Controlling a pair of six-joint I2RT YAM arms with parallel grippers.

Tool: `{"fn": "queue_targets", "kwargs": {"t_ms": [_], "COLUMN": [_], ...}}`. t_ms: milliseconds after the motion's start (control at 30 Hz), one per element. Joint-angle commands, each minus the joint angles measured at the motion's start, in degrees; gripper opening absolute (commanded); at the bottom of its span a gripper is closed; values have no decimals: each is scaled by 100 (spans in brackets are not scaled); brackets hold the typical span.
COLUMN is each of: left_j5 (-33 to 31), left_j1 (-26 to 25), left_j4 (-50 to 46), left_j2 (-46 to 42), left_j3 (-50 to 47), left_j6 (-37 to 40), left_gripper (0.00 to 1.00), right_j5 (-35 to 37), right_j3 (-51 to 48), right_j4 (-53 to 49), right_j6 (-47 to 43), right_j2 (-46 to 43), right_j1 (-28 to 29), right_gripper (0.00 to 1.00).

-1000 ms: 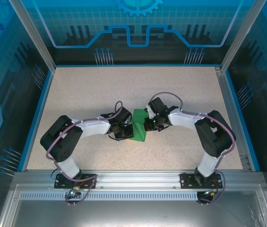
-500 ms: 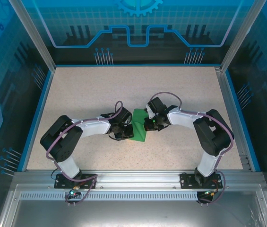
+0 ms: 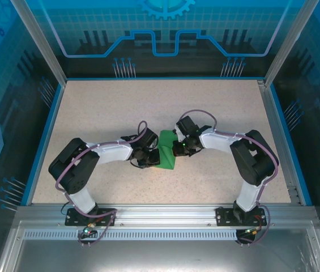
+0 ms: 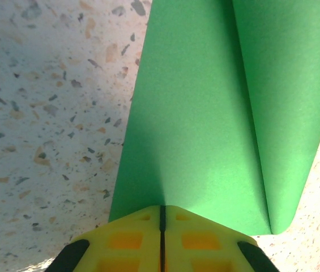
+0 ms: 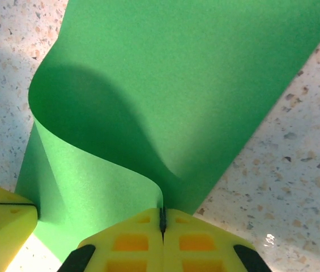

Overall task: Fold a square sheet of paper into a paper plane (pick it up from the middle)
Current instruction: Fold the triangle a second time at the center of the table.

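The square sheet of paper (image 3: 168, 156) is bright green and lies mid-table, partly folded, between my two grippers. My left gripper (image 3: 153, 159) is at its left edge. In the left wrist view the yellow jaws (image 4: 161, 208) are shut on the near edge of the sheet (image 4: 205, 113), which has a lengthwise fold on the right. My right gripper (image 3: 175, 148) is at the sheet's right side. In the right wrist view it (image 5: 161, 212) is shut on an edge of the sheet (image 5: 176, 85), which curls up and over. The paper plane is not finished yet.
The speckled beige table (image 3: 103, 113) stretches wide around the paper, bounded by blue side rims and a glass enclosure. An aluminium rail (image 3: 160, 218) carries both arm bases at the near edge. A left gripper finger (image 5: 1, 224) shows low left in the right wrist view.
The right arm has barely moved, still holding its edge of the sheet. The left arm has stayed still.
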Motion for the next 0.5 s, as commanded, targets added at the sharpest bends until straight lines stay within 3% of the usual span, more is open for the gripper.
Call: {"fn": "queue_targets", "kwargs": {"t_ms": [0,467], "left_j5": [-222,-213], "left_j1": [-1,3], "left_j4": [-325,-342], "left_j2": [202,229], "left_j3": [34,76], "left_j6": [116,123], "left_gripper": [9,9], "right_j5": [19,73], "right_j3": [154,177], "right_j4": [-161,-162], "right_j6": [23,85], "right_j2": [117,165], "right_j1": [-65,-24], "right_gripper": [3,4]}}
